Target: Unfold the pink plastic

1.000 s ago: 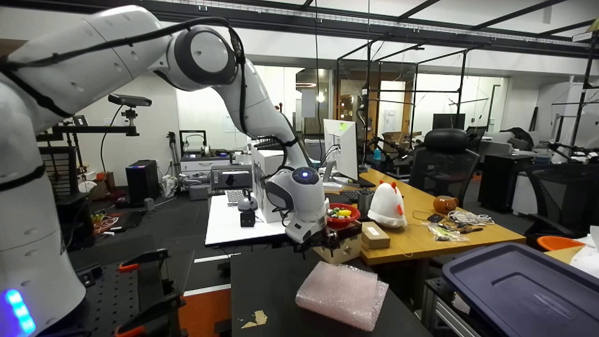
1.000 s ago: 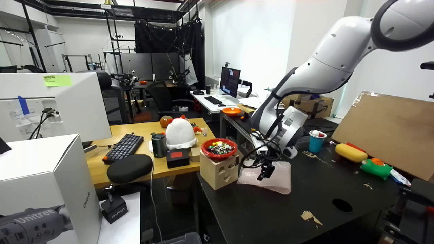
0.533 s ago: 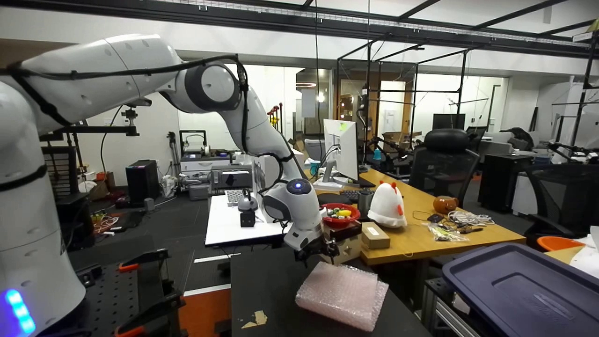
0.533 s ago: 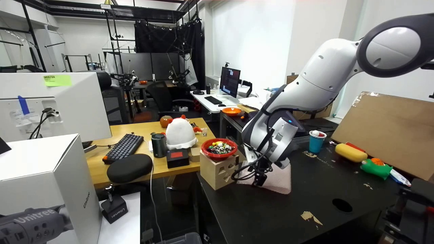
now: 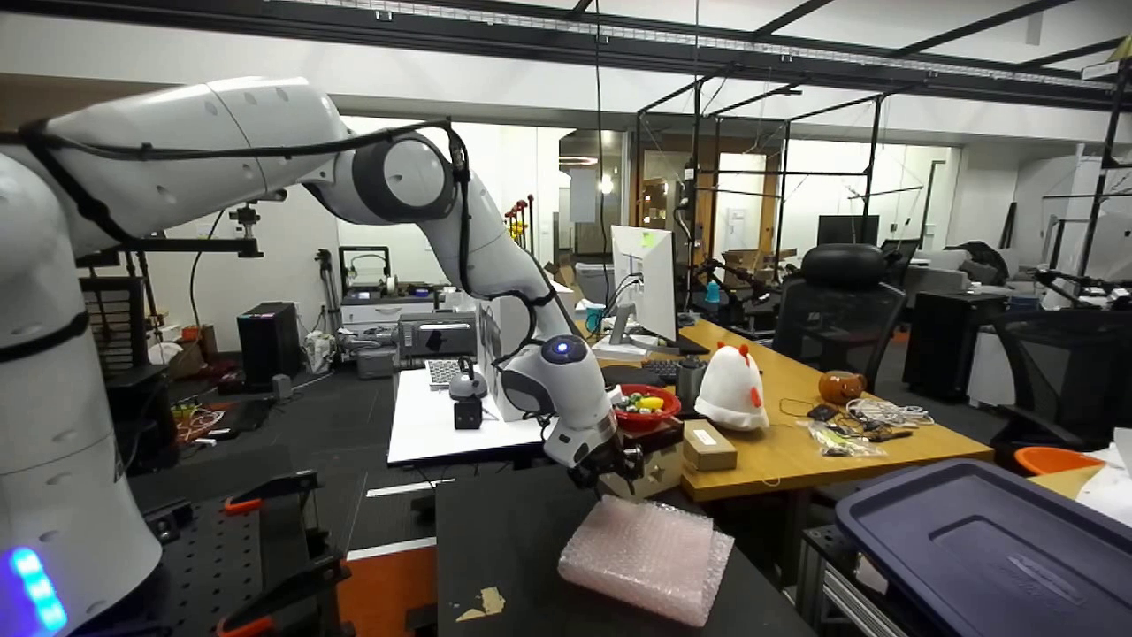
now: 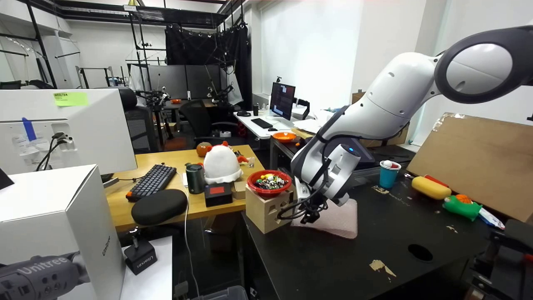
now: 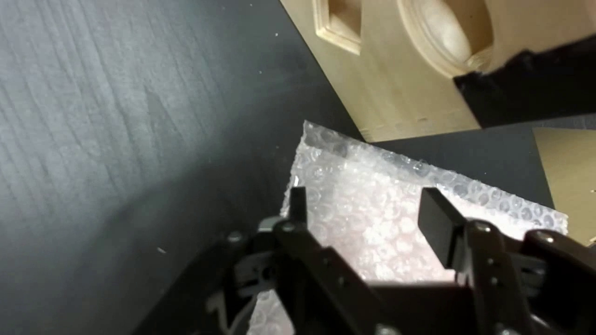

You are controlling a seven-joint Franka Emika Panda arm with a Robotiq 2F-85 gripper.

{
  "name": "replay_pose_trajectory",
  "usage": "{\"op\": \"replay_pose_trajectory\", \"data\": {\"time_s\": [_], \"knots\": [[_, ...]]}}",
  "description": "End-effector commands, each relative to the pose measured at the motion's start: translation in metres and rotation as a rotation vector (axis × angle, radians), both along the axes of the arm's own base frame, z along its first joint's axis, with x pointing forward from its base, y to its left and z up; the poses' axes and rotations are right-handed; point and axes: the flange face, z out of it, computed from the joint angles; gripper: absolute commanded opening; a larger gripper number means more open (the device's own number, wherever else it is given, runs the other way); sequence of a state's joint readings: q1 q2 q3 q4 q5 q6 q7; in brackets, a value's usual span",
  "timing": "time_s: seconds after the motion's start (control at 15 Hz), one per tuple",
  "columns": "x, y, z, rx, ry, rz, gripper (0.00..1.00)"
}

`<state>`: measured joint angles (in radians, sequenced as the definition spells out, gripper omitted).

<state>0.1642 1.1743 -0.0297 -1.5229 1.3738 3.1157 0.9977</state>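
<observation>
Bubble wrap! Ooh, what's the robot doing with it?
A robot arm is here to unfold the pink bubble wrap. Its hand is open over one end of it and isn't gripping anything yet. The bubble wrap lies folded on the black table, close to a wooden box with a red bowl on top.

Black desk (image 6: 333, 268) with a round hole (image 6: 420, 252). Directly on it: folded pink bubble wrap (image 5: 641, 557); a wooden shape-sorter box (image 6: 266, 210) just beside; farther off, an upright blue cup (image 6: 388, 177), a yellow oblong object (image 6: 431, 188), a green toy (image 6: 461, 208).
</observation>
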Motion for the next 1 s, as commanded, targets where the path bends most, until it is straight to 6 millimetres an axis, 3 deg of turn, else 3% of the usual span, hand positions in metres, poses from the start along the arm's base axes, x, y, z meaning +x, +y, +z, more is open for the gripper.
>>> {"op": "replay_pose_trajectory", "data": {"time_s": [0.0,0.07,0.2,0.47,0.73,0.93], "knots": [[0.006,0.001,0.002,-0.015,-0.025,-0.019,0.34],[0.005,0.001,0.001,-0.018,-0.021,-0.013,0.77],[0.004,0.0,-0.002,-0.028,-0.02,-0.011,0.74],[0.001,-0.007,-0.019,-0.057,-0.008,-0.02,1.0],[0.001,-0.014,-0.034,-0.078,-0.001,-0.022,1.0],[0.004,-0.012,-0.034,-0.083,-0.008,-0.018,1.0]]}}
